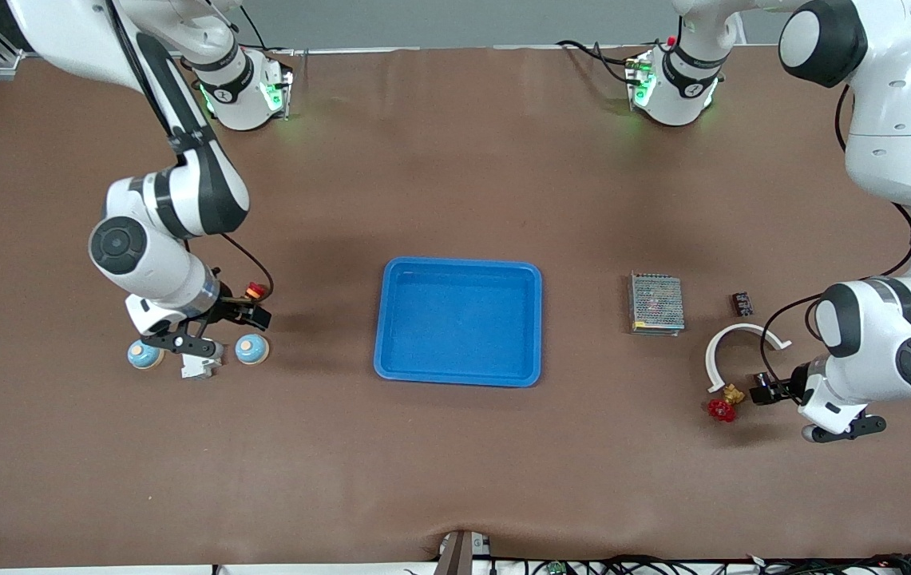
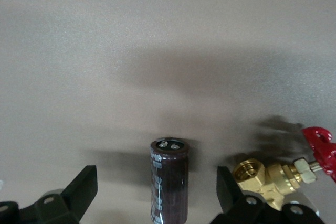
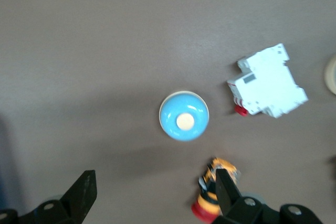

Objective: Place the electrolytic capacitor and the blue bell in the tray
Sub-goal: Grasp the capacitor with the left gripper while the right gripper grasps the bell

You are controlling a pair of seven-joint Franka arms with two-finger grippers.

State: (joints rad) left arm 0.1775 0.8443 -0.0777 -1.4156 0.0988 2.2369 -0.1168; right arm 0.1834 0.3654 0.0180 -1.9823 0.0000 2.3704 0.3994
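Observation:
A dark brown electrolytic capacitor (image 2: 169, 182) lies on the table between the fingers of my open left gripper (image 2: 156, 178), touching neither. In the front view this gripper (image 1: 771, 390) is low at the left arm's end, beside the brass valve. A blue bell (image 3: 184, 116) with a cream button sits on the table below my open, empty right gripper (image 3: 155, 183). In the front view the right gripper (image 1: 247, 314) hangs just above that bell (image 1: 251, 349). A second blue bell (image 1: 144, 354) sits beside it. The empty bright-blue tray (image 1: 391, 319) lies mid-table.
A white circuit breaker (image 1: 200, 366) lies between the two bells. A red and yellow push button (image 1: 255, 290) is by the right gripper. A brass valve with a red handle (image 1: 725, 404), a white arc (image 1: 714, 351), a silver mesh box (image 1: 656, 303) and a small dark part (image 1: 742, 303) sit near the left gripper.

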